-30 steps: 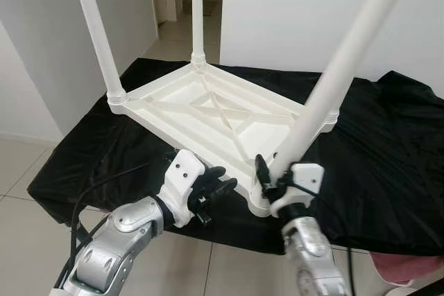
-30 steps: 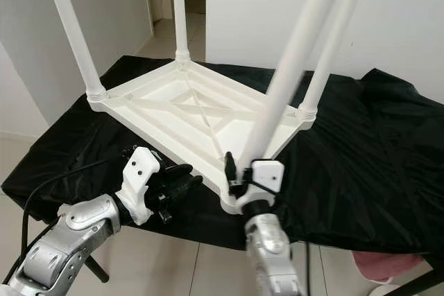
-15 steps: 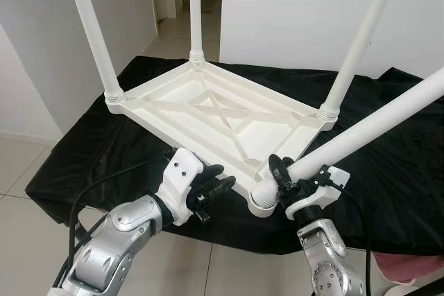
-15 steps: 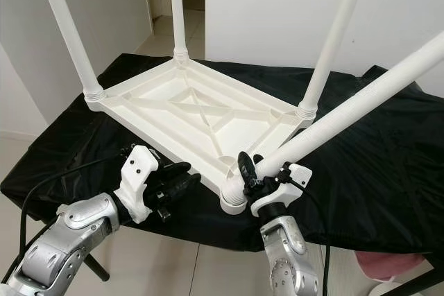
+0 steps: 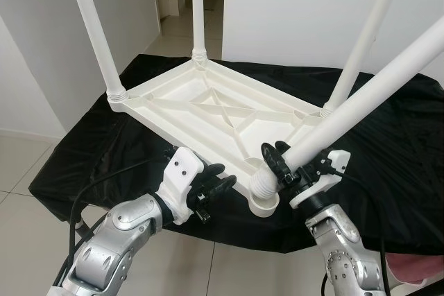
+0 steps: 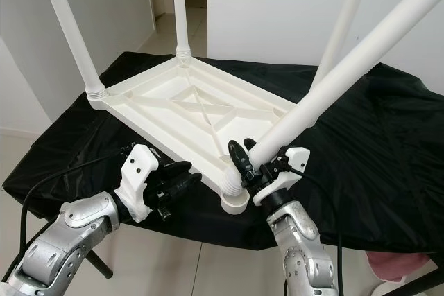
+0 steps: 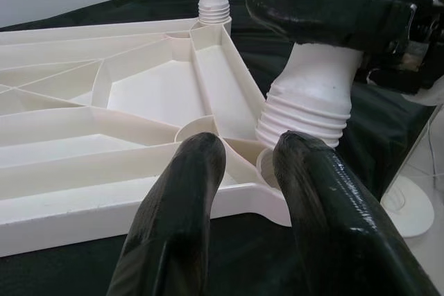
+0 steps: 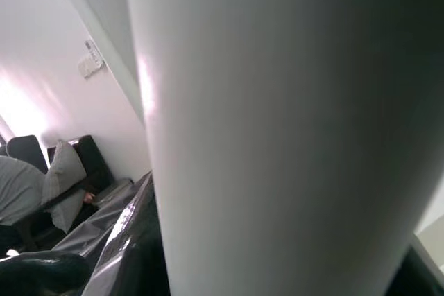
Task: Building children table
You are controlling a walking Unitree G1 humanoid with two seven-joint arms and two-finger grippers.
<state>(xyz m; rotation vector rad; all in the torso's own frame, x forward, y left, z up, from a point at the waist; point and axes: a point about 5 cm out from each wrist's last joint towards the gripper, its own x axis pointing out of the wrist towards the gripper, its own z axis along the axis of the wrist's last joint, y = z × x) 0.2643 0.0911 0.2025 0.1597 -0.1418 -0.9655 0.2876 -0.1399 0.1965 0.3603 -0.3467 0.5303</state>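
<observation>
Two black fingers of the right gripper [image 5: 286, 168] were clamped round the fourth table leg [image 5: 361, 98], which leaned steeply so its ribbed end could meet the corner socket [image 5: 264, 204] just below the grip. Across that corner, the left gripper [image 5: 211, 186] sat with fingers slightly apart clear of the upturned tabletop [image 5: 208, 112] on the black cloth [image 5: 388, 164]; how far the thread had seated was hard to tell

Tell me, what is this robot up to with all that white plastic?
It is putting together a small white table that lies upside down on a black cloth. Three legs already stand in their corners. The right gripper holds the fourth leg at a slant over the near corner socket. The left gripper waits beside the table's edge.
</observation>
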